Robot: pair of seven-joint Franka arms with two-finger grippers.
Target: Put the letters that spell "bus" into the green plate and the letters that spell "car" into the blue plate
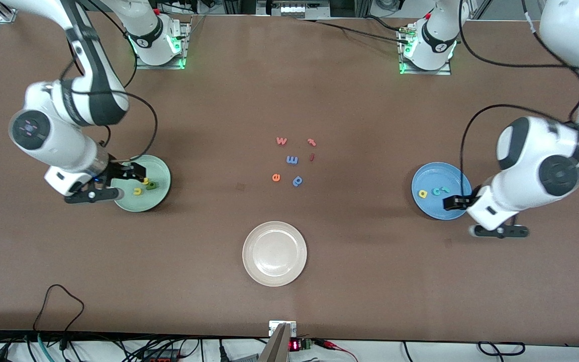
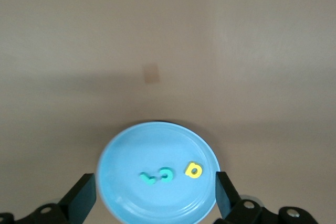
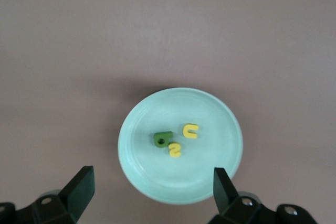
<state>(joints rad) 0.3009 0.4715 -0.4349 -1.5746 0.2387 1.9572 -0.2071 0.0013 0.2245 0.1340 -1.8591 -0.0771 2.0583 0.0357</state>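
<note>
Both end effectors hang spread and empty — the right end effector (image 1: 118, 183) at nine o'clock over the round mint-green plate (image 1: 161, 193) holding the small foam green b (image 1: 152, 185), yellow u (image 1: 137, 191) and yellow s (image 1: 145, 180), the left end effector (image 1: 475, 216) at three o'clock over the round blue plate (image 1: 432, 173) holding the teal c (image 1: 437, 191), teal r (image 1: 445, 189) and yellow a (image 1: 422, 193) — so a low pull-away could clip a rim and scatter letters onto the brown surface (image 1: 289, 90).

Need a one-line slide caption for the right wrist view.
Open right hand over the green plate holding green b, yellow u and yellow s.

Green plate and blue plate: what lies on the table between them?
In the front view, a cluster of loose foam letters lies between the green plate and the blue plate. The white plate sits nearer the camera than that line.
</note>
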